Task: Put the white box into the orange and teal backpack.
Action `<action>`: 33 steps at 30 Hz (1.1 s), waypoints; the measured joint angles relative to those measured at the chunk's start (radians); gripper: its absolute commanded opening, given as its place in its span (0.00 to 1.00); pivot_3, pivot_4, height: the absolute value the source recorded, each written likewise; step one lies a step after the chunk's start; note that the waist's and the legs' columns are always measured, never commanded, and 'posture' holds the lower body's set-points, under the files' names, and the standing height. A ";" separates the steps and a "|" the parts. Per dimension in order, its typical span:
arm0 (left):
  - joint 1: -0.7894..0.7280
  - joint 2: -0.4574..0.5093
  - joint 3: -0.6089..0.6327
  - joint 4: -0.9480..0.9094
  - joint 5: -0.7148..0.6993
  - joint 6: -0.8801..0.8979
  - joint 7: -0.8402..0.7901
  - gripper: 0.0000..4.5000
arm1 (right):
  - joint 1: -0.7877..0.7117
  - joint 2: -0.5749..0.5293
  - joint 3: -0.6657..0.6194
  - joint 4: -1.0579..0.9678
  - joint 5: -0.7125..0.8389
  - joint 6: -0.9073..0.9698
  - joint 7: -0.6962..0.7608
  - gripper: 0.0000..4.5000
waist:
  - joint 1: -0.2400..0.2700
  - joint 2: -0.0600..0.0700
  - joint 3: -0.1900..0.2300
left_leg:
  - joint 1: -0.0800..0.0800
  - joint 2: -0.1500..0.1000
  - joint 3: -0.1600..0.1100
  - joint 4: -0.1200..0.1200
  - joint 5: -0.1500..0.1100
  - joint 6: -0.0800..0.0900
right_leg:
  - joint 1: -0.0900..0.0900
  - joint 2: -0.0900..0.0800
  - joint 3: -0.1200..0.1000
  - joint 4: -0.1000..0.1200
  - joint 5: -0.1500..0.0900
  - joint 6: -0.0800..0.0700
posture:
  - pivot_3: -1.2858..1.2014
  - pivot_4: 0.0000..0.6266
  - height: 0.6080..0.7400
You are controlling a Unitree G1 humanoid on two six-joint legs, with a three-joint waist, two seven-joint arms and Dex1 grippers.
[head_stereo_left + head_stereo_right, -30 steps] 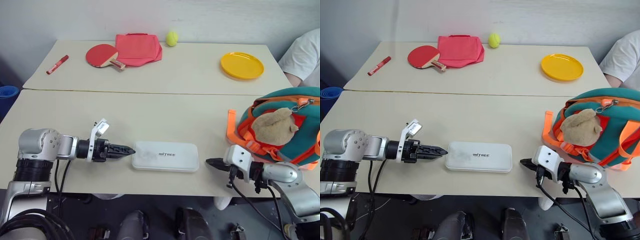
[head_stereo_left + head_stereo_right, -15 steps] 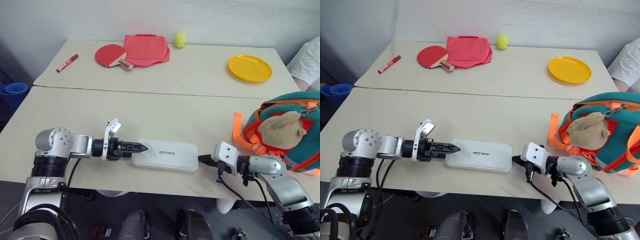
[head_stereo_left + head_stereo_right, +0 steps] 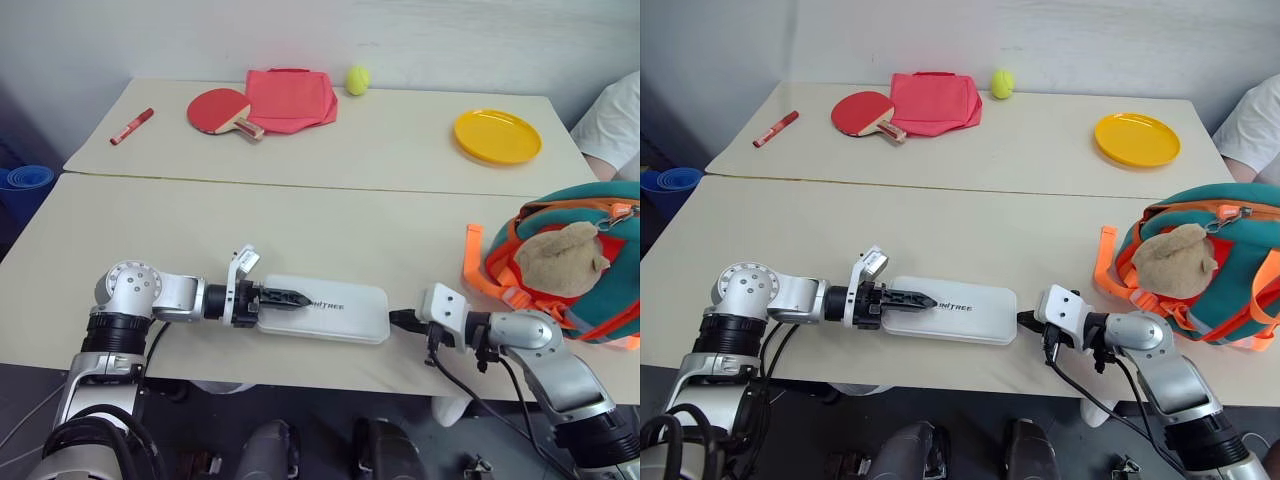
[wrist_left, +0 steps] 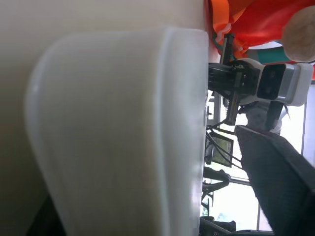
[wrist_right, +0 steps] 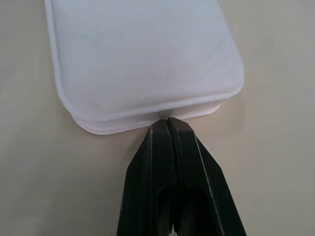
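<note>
Two pale beige tables (image 3: 130,225) pushed together are taking up most of what I'm seeing. The rounded teal fabric backpack with orange trim and straps (image 3: 590,195) is sitting at the right end of the near one, with a tan plush toy (image 3: 560,255) hanging on its front.

The flat white rectangular plastic box with rounded corners (image 3: 340,312) is lying flat close to the near edge, well apart from the backpack. Its long axis is running left to right, so it's lined up straight between my two arms.

The left gripper (image 3: 290,298) is reaching in over the box's left end and lying along the lid towards the lettering. Honestly I can't tell whether it's clamping anything or just resting there. The right gripper (image 3: 398,320) is pinched fully closed and holding nothing, with its tip pressing against the middle of the box's right short edge.

I'm thinking the right arm is the one nearer the bag, so the box is going to have to travel that way.

What's bugging me is the backpack running off the right edge of the head views. I'm not making out whether its top opening is unzipped wide enough.
</note>
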 measured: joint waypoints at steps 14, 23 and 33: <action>0.086 -0.008 0.097 -0.147 -0.093 -0.058 -0.006 0.28 | 0.265 0.000 -0.194 -0.179 0.225 0.059 0.000 0.23 | 0.002 -0.001 0.000 | -0.001 0.000 -0.001 0.000 0.000 -0.001 | 0.001 0.001 -0.001 -0.003 0.000 0.000 | 0.52 0.24 1.00; 0.262 0.093 0.034 -0.434 0.299 -0.704 -0.661 0.28 | 0.796 0.166 -0.687 -0.428 0.434 0.140 -0.167 0.84 | 0.006 0.001 0.000 | 0.000 0.003 0.002 -0.005 -0.005 -0.009 | -0.002 0.003 0.001 -0.005 -0.001 -0.002 | 0.52 0.24 1.00; 0.284 0.100 -0.009 -0.427 0.461 -0.924 -0.891 0.28 | 0.939 0.249 -1.013 -0.279 0.539 0.067 -0.167 0.99 | 0.005 0.001 0.000 | -0.001 0.004 0.002 -0.006 -0.007 -0.007 | -0.004 0.002 0.002 -0.006 -0.001 -0.002 | 0.52 0.24 1.00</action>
